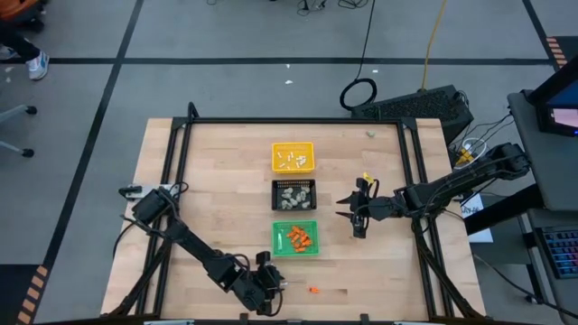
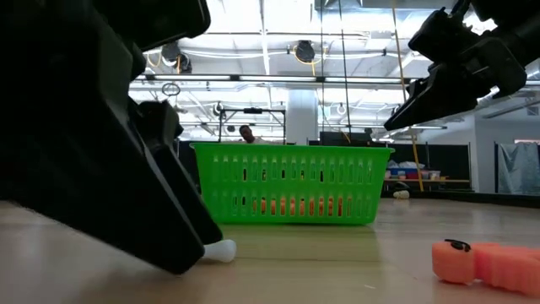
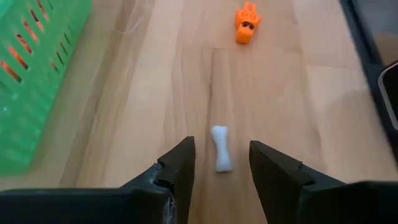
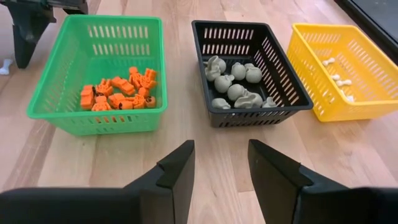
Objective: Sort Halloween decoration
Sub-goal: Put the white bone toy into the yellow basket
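Down at the bottom of the high view, the left gripper (image 1: 271, 287) hangs low over the table's (image 1: 217, 181) near edge, fingers apart, and the left wrist view shows why: a small white bone (image 3: 221, 148) lies on the wood right between the two fingertips, not yet touched. That looks like the step in hand, a pick of this stick. To do it well, the fingers should drop straight down and close across the bone's narrow middle, not its knobby ends; it lies nearly in line with the jaws, so a slight wrist turn may help. In the low view the bone's end peeks out just beside the dark finger.

A bit farther on, one orange bit (image 3: 247, 23) sits alone on bare wood, lower centre in the high view, well apart from the bone. It should not get in the way.

Then the trays, stacked up the middle of the high view: the green tray (image 1: 295, 239) with orange pieces, the black tray (image 1: 294, 195) with grey skulls (image 4: 233, 81), and farthest, the yellow tray (image 1: 293, 157) holding white sticks. That far tray seems to be the bone's home, so the carry must pass the other two.

The right gripper (image 1: 359, 215) waits just right of the trays, fingers apart and empty. Open wood lies on the left side for a wide swing.
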Available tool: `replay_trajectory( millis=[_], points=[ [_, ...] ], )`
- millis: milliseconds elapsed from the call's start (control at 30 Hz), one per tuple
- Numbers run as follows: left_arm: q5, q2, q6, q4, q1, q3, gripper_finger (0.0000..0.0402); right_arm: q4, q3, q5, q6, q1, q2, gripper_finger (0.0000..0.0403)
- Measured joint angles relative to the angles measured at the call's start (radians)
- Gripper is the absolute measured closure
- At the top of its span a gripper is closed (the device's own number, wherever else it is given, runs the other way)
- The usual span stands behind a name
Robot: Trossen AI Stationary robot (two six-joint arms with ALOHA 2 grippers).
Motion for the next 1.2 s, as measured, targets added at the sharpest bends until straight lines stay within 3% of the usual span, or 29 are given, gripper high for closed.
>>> replay_trajectory(
  millis=[200, 467, 867, 1200],
  points=[
    [-0.009, 0.003, 0.002, -0.006, 0.001, 0.000, 0.0278, 0.000, 0.000, 0.000, -0.003, 0.000, 0.000, 0.0268],
    [0.026, 0.001, 0.045, -0.013, 0.012, 0.000, 0.0389, 0.005, 0.000, 0.000, -0.003, 0.000, 0.000, 0.0268],
    [0.084, -0.017, 0.060, -0.066, 0.015, 0.001, 0.0399, 0.004, 0.000, 0.000, -0.014, 0.000, 0.000, 0.0268],
    [0.056, -0.111, 0.083, -0.172, 0.015, -0.002, 0.0401, 0.007, 0.000, -0.001, -0.022, 0.000, 0.000, 0.0268]
  ],
)
